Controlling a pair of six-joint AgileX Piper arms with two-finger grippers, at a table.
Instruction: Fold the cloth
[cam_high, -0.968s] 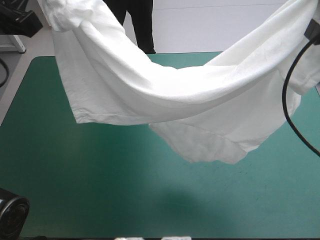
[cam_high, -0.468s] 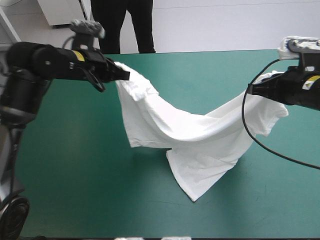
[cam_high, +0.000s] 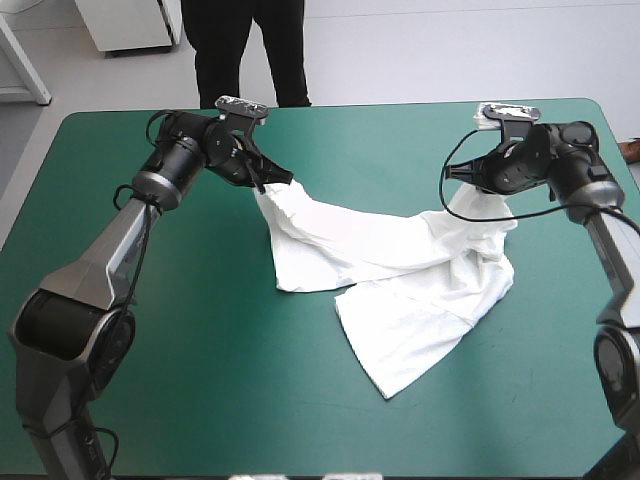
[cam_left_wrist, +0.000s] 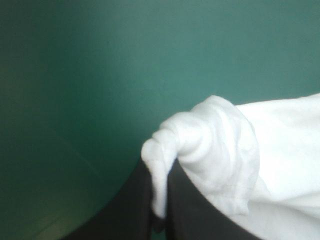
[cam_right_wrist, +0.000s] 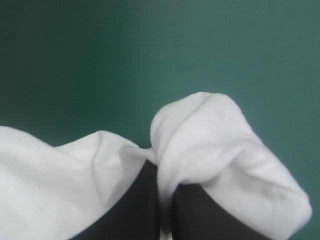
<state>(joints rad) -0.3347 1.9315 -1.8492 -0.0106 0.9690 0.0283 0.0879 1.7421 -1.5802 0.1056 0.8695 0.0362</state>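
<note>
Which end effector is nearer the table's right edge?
Right. The right end effector grips the T-shirt near the right edge of the table; the left end effector holds it left of centre.

The table (cam_high: 200, 400), in its teal-green cover, carries the white T-shirt (cam_high: 400, 330), rumpled, lying right of the table's middle.

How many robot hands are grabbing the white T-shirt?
2. The left hand pinches one end of the T-shirt just left of the middle of the table; the right hand pinches the other end toward the far right. None seem hidden.
</note>
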